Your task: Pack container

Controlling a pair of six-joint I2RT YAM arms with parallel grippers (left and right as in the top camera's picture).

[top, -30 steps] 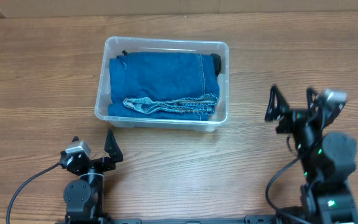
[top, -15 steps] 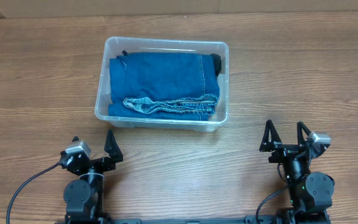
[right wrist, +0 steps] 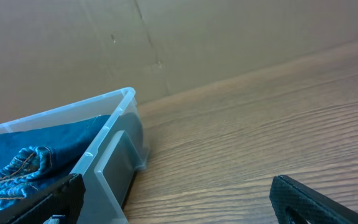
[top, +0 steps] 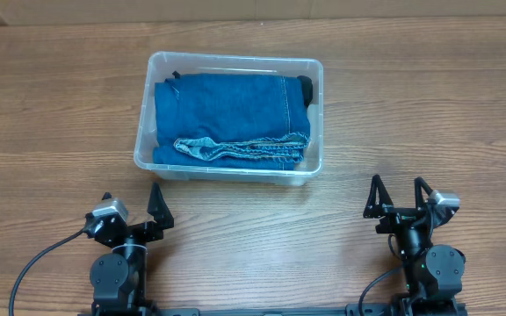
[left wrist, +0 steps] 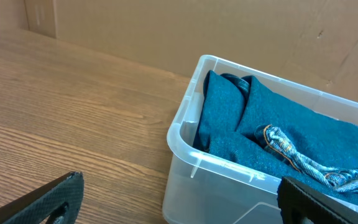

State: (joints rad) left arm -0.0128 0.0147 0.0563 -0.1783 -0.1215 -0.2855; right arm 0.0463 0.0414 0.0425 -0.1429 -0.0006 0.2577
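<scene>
Clear container (top: pixel 235 60) holds folded denim (top: pixel 222 110); left gripper (top: pixel 131 195), right gripper (top: pixel 398 184) spread wide, empty.

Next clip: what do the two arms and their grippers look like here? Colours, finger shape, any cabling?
The left arm and right arm are black, with rounded joint housings. The left gripper and right gripper have dark, matte, pointed triangular fingers. Each wrist carries a small silver-grey camera block. A black cable loops out from each base. No markings are readable.

Looks like a robotics lab: wood-grain table (top: pixel 60 114), cardboard sheets (left wrist: pixel 166 31) walling its far side, two cabled robot arms (top: pixel 117 272) (top: pixel 433 268) in front.
</scene>
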